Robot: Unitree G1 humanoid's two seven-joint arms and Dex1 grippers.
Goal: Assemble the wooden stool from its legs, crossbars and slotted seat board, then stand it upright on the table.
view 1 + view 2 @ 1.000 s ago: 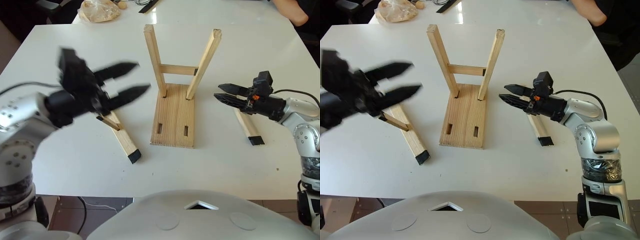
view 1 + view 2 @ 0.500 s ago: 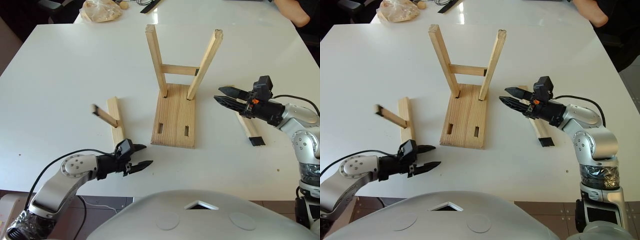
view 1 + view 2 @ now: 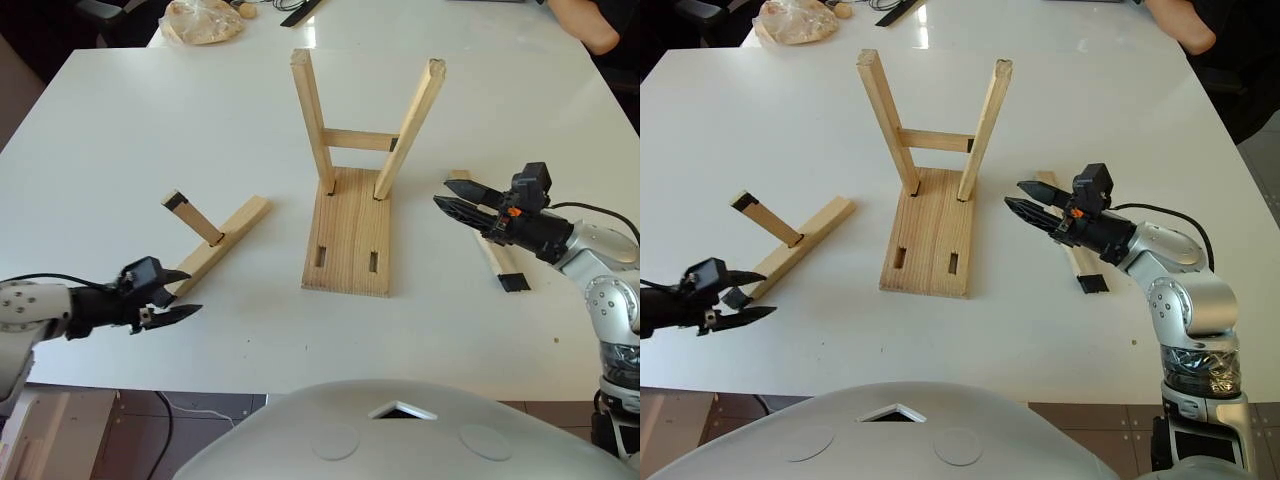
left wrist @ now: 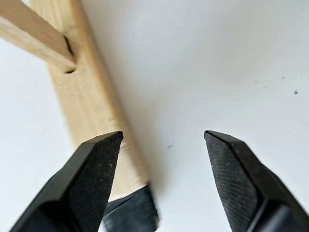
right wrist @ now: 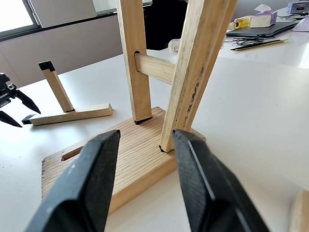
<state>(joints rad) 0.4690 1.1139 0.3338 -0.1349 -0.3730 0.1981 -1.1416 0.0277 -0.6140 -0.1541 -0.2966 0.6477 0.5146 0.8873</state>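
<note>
The slotted seat board (image 3: 348,232) lies flat mid-table with two legs (image 3: 312,120) standing in its far slots, joined by a crossbar (image 3: 356,140). Its two near slots (image 3: 345,259) are empty. A loose leg (image 3: 220,243) with a crossbar stub (image 3: 192,216) lies diagonally at the left. My left gripper (image 3: 175,293) is open at that leg's black-capped near end (image 4: 133,212), with one finger (image 4: 91,164) over the wood. Another loose leg (image 3: 497,258) lies at the right, partly under my right gripper (image 3: 452,197), which is open and points at the seat board (image 5: 120,169).
A bag of bread (image 3: 200,20) and dark cables (image 3: 298,10) sit at the table's far edge. A person's arm (image 3: 585,22) rests at the back right corner. The table's front edge (image 3: 300,392) runs just below my left gripper.
My left arm swung from above the table down to the front left edge. The left loose leg turned to lie diagonally. My right gripper stayed nearly in place.
</note>
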